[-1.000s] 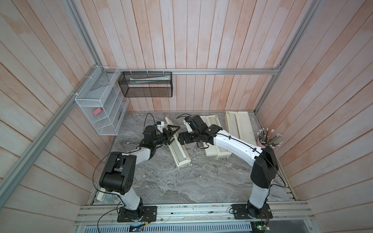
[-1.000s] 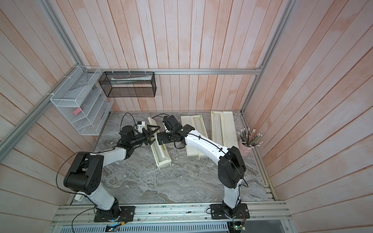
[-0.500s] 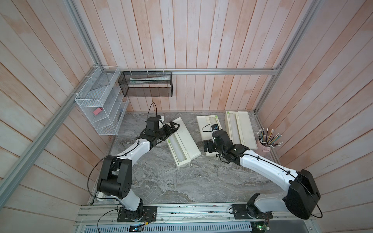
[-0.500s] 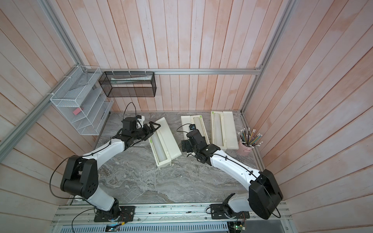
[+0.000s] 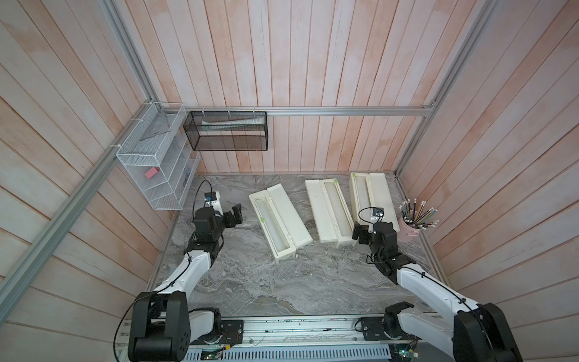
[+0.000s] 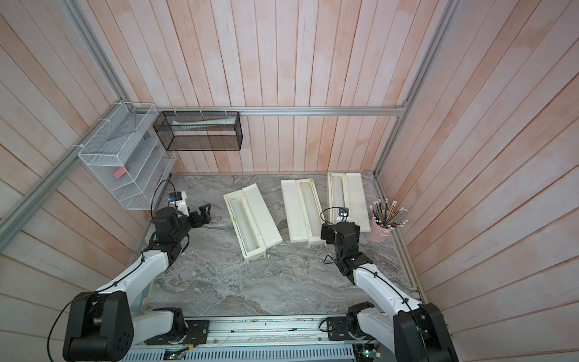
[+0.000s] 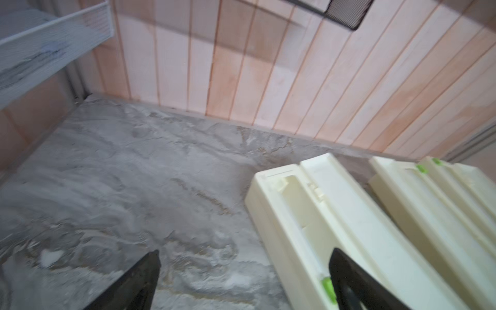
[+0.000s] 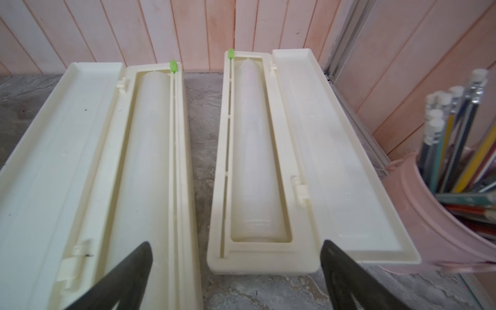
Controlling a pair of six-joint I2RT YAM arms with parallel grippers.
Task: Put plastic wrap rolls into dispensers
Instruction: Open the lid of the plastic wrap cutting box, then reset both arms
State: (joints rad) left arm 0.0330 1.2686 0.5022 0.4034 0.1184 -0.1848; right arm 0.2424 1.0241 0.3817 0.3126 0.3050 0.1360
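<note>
Apparently found all three plastic wrap rolls (image 5: 272, 221) lying in the troughs of the open dispensers (image 5: 291, 219) on the tabletop (image 5: 250, 275), with lids folded out flat. Saw left tool (image 5: 235, 213) and right tool (image 5: 359, 235) both spread wide, holding nothing. Judged lid closing as next step: better pushed slowly from the outer long edge, without sliding a box toward the pink pencil cup (image 5: 410, 227). Could not confirm full seating of each roll; lost the rightmost dispenser's near end behind the right wrist in both top views.
</note>
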